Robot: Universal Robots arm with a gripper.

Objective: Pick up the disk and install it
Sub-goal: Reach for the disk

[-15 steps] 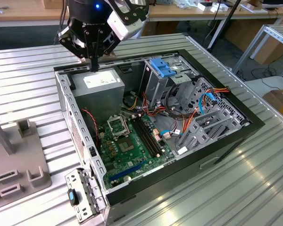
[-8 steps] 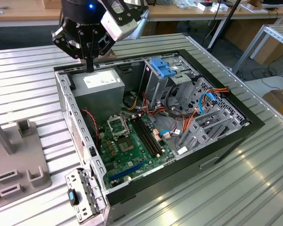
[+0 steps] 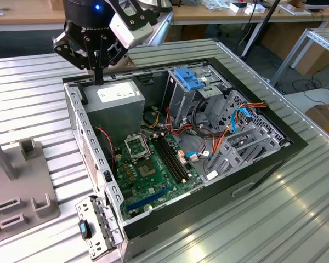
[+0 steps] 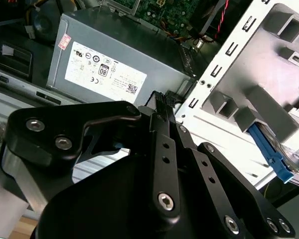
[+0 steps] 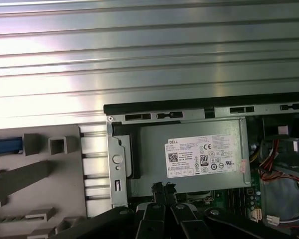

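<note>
Hanging over the power supply (image 3: 116, 94) at a corner of the case (image 3: 77, 126), with the gripper (image 4: 164, 99) pinched together on nothing. Spotting of the disk (image 4: 267, 148) just a blue rail, lying on the grey fixture (image 5: 65, 199) outside the case's side wall, well apart from the fingertips and running square to that wall. Likely hindered by the wall's rim and the fixture's raised blocks.
</note>
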